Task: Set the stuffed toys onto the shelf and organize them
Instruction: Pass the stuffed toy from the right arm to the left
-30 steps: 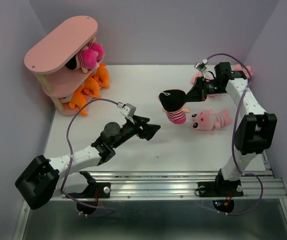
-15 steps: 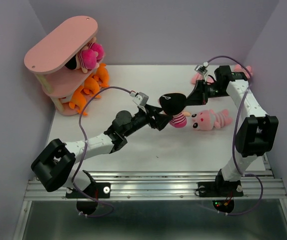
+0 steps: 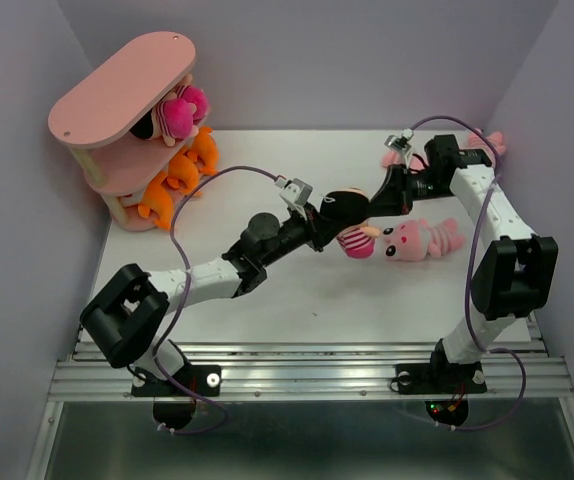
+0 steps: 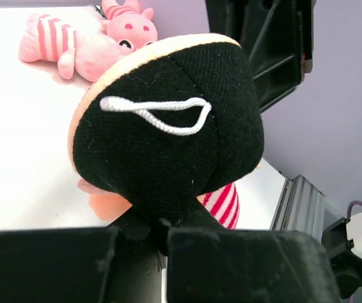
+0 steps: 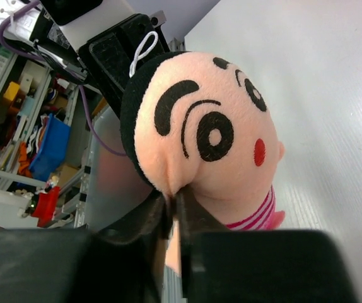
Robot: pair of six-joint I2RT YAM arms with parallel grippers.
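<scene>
clearly peach-faced, black-haired doll (image 5: 206,132), white loop (image 4: 156,113), magenta-striped clothes (image 4: 222,203)

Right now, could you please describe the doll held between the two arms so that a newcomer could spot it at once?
Look at the middle of the white table, where the left gripper and right gripper meet; the doll is pinched between them. Unlike the pink striped animal lying beside it, it has black hair, a peach face and a magenta striped body.
</scene>
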